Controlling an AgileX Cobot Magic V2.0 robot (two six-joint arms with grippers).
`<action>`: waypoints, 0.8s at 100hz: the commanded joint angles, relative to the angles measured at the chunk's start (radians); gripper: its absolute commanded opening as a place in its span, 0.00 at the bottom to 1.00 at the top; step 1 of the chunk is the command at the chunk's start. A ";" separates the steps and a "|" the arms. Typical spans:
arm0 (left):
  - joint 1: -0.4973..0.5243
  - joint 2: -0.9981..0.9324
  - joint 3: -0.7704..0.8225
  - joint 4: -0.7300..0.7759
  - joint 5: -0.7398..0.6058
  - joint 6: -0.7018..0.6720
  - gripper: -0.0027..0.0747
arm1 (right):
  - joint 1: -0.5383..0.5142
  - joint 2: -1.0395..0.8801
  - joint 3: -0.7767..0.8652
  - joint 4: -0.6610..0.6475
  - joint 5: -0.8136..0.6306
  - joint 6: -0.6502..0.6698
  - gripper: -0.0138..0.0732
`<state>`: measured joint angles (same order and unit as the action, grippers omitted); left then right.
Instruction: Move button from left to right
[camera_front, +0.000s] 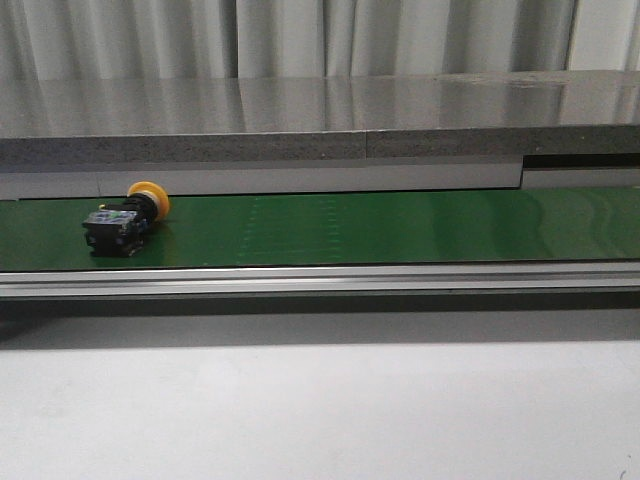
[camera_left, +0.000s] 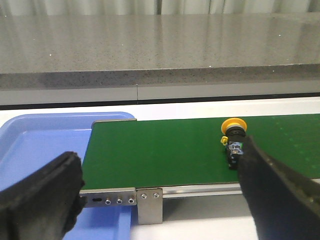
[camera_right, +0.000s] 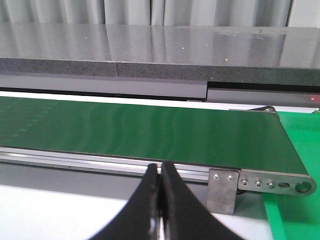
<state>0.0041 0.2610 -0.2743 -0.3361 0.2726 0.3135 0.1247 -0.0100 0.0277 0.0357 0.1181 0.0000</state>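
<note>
The button, a yellow-orange mushroom cap on a black body with green-blue marks, lies on its side on the green conveyor belt near its left end. It also shows in the left wrist view, partly behind one black finger. My left gripper is open wide and empty, held in front of the belt's near edge. My right gripper is shut and empty, in front of the belt's right part. No gripper shows in the front view.
A blue tray sits under the belt's left end. A green surface lies past the belt's right end. A grey stone-like ledge runs behind the belt. A metal rail edges the belt's front, above the white table.
</note>
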 joint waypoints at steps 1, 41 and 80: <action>-0.007 0.007 -0.027 -0.022 -0.084 0.000 0.81 | -0.003 -0.016 -0.019 -0.011 -0.083 0.000 0.08; -0.007 0.007 -0.027 -0.020 -0.080 0.000 0.69 | -0.003 -0.016 -0.019 -0.011 -0.083 0.000 0.08; -0.007 0.007 -0.027 -0.020 -0.028 0.000 0.01 | -0.003 -0.016 -0.019 -0.011 -0.083 0.000 0.08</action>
<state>0.0041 0.2610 -0.2743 -0.3398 0.3063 0.3135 0.1247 -0.0100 0.0277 0.0357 0.1181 0.0000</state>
